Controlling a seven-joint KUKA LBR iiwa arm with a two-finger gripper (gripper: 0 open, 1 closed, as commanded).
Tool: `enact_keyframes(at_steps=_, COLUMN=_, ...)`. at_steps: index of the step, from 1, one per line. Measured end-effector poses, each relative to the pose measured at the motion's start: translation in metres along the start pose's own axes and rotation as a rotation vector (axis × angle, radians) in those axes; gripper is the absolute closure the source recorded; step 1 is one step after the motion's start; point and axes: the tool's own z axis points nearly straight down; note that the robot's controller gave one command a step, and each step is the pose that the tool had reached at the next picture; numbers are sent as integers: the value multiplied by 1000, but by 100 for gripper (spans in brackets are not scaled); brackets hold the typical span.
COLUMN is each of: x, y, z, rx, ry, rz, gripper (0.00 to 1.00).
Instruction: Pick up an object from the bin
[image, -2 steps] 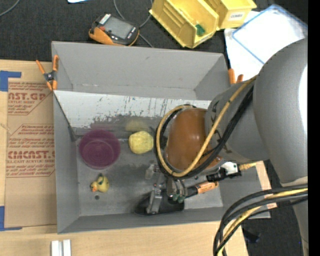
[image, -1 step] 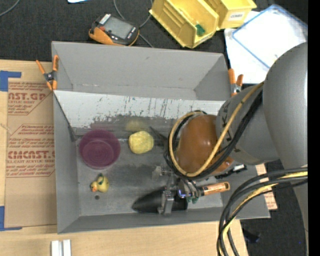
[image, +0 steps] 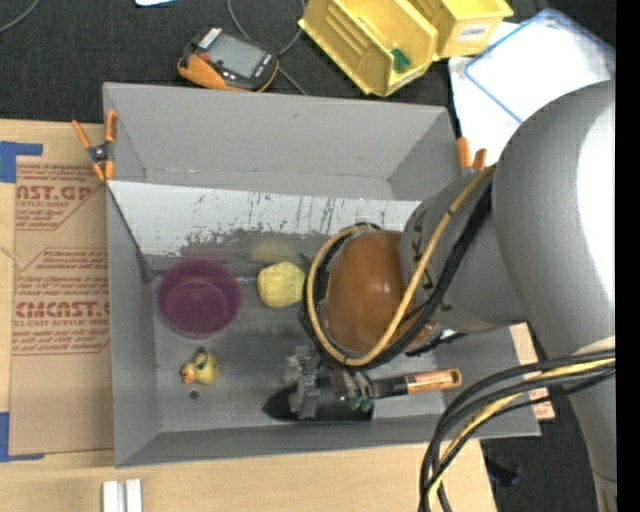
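Grey metal bin, hand low at its lower edge above a dark object, grip state unclear

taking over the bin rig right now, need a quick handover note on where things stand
End effector: low inside the bin, near its front wall, over a dark thing on the floor. Grip state cannot be read.
Nearby: the dark thing's orange-and-black handle lies just beside it, towards the arm.
Further off, all loose on the floor: purple cup at the left, yellow ball mid-bin, small yellow duck front left.
Done: arm is down in the bin.
Left: nothing is seen lifted; a thing has yet to be gripped and raised out.
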Motion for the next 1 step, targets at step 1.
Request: enact_keyframes(at_steps=1, x=0, y=0, z=0, rx=0, ry=0, rz=0, gripper=100)
